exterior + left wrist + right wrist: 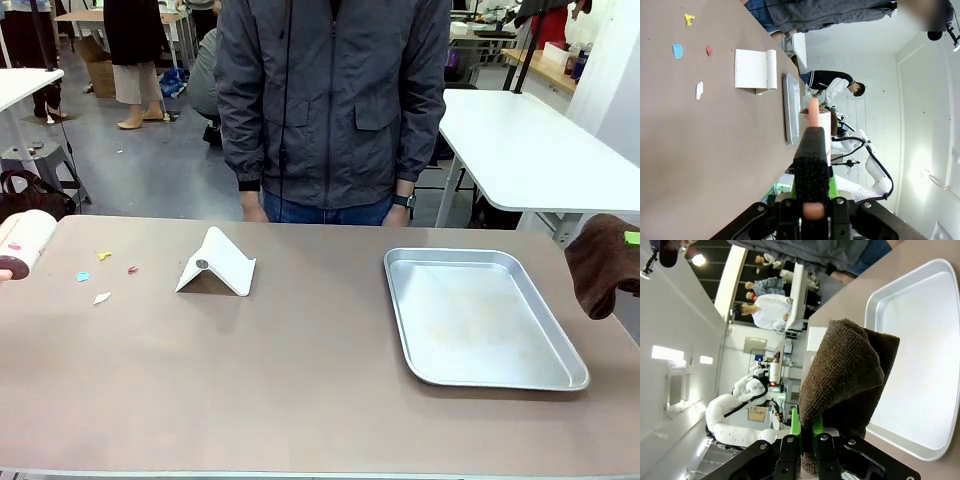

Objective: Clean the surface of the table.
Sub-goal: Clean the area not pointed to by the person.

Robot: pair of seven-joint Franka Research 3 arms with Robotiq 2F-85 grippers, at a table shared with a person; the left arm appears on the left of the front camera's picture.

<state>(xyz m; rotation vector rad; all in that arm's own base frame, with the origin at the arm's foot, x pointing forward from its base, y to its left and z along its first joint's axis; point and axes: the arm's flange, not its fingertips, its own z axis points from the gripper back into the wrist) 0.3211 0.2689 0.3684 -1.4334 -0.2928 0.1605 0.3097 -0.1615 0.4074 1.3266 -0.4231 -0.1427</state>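
Table (300,380) runs across the whole front view, under both arms. The mess is a few coloured scraps (100,275) near its left end. A white folded stand (215,265) sits near them, and the tray (480,320) is over on the right, empty as far as I can tell.

Your left gripper (812,137) is clamped on the pink handle of a white roller-ish tool (28,240). It's held at the left end close to the scraps, so I'd guess that's your pickup side.

Right gripper (807,432) is pinched on a brown cloth (845,375), hanging just past the tray. Probably that's for wiping.

The person stands at the far edge, arms down.
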